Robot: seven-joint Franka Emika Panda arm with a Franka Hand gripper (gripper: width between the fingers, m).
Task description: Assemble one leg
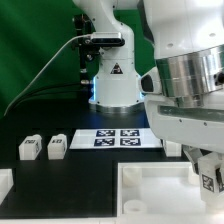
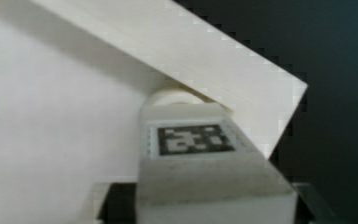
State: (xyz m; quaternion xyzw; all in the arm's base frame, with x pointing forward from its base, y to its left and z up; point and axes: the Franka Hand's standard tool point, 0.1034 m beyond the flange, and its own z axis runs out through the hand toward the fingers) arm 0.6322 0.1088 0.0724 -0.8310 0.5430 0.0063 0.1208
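the pincer (image 2: 197, 198) is clamped on the leg (image 2: 194, 140), poised over a corner of the white tray-like top (image 2: 69, 120); keep it square, align its tip with that corner, then lower gently

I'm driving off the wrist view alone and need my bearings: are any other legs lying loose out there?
Observer: Yes, three: one leg and a second leg beside it, on the exterior view's left, and a third just right of the marker board.
Operator: What lies between the left two and me?
Observer: The marker board, flat, in front of the robot base.
Operator: And where am I?
Observer: Your gripper, shut on the held leg, is at the exterior view's far right, by the tray-like piece.
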